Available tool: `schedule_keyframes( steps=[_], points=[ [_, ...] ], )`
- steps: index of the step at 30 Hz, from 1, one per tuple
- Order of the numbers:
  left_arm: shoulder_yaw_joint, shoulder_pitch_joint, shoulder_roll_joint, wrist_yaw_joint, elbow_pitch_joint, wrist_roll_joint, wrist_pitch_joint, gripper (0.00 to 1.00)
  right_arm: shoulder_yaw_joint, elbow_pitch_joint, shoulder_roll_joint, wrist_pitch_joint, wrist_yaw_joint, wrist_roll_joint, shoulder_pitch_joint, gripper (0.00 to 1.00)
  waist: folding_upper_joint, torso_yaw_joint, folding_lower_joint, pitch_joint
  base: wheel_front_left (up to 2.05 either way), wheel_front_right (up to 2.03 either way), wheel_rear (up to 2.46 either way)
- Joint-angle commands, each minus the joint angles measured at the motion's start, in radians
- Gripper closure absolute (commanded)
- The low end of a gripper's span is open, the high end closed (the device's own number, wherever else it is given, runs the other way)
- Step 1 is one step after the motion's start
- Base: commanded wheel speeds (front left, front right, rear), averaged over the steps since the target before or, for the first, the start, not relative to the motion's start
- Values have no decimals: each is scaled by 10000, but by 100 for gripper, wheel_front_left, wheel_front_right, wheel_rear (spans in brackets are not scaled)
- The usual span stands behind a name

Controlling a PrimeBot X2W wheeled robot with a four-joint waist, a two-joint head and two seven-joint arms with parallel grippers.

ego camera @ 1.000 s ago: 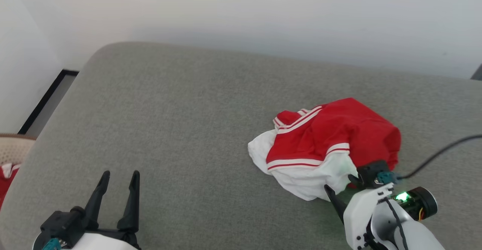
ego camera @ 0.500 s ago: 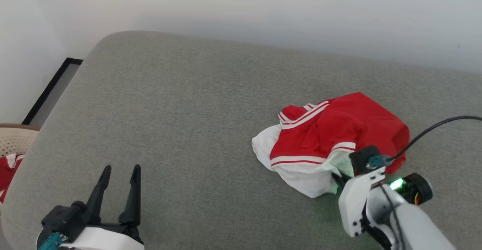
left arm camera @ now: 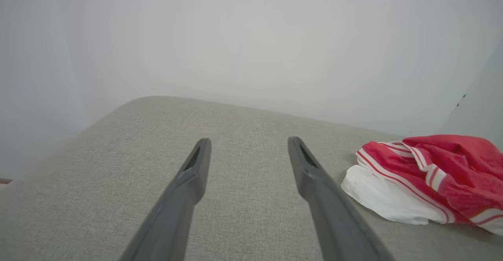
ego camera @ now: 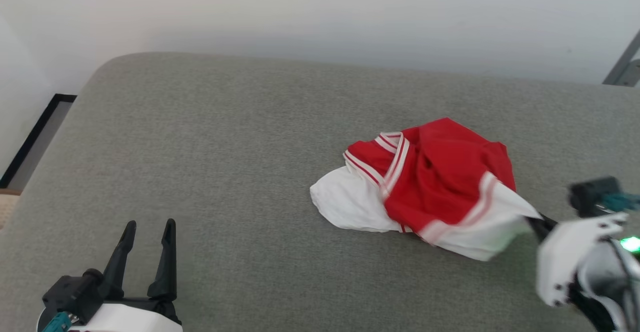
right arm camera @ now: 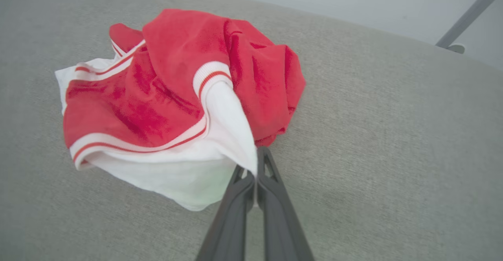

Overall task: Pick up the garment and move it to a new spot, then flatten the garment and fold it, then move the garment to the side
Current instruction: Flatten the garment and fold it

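- Waiting at the lower left of the head view, the left hand (ego camera: 150,222) hovers well above the grey fabric surface (ego camera: 225,147). Its two dark fingers are spread wide and hold nothing, just as a second ago.
- At the lower right, the right hand (right arm camera: 257,164) has just closed. A second ago its fingers stood apart at the garment's near edge; now they are pressed together on a fold of the white sleeve (right arm camera: 228,123).
- That sleeve is drawn out into a taut point toward the right hand, so a pull to the robot's right appears to have begun. The arm is blurred in the head view.
- The garment (ego camera: 440,182), a red T-shirt with white sleeves and striped bands, lies crumpled right of the middle of the surface. Most of it rests on the fabric, well apart from the left hand. The bundle has turned and stretched since a second ago, though the head camera has shifted as well.
- Judged from this, the grasp for the pick-up is made. The lift, the move to a new spot, the flattening and the folding are all ahead.
- The pinch takes only a thin edge of one sleeve, so the cloth may slip or trail.
- Beyond the surface's far edge stands a plain pale wall (ego camera: 320,12).
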Motion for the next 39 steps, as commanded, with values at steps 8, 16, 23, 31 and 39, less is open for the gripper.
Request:
schedule_keyframes(
  steps=[8, 16, 23, 31, 39],
  points=[
    [-195, -214, 130, -46, 61, -80, -55, 0, -1686, 321, 142, 485, -7, -310, 788, 100, 0, -327, 0, 120, 0, 0, 0],
    [-1002, -702, 547, -51, 309, -490, 8, 0, -1381, 2522, 259, -323, -7, -296, 15, 59, 0, -468, 0, 209, 0, 0, 0],
    [-2266, -1523, 1446, -53, 69, -1698, 1136, 0, -1140, 2913, 118, -812, -7, -49, -559, 0, 0, -792, 0, 227, 0, 0, 0],
    [-3472, -2708, 2666, -54, -275, -3405, 3381, 0, -1296, 1841, 393, -1181, -5, 189, -674, 0, 0, -1729, 0, 134, 0, 0, 0],
    [-4261, -3850, 3378, -54, -10, -4172, 4932, 0, -1492, 519, 1256, -2253, -5, -118, -717, 0, 0, -2844, 0, 240, 0, 0, 0]
  ],
)
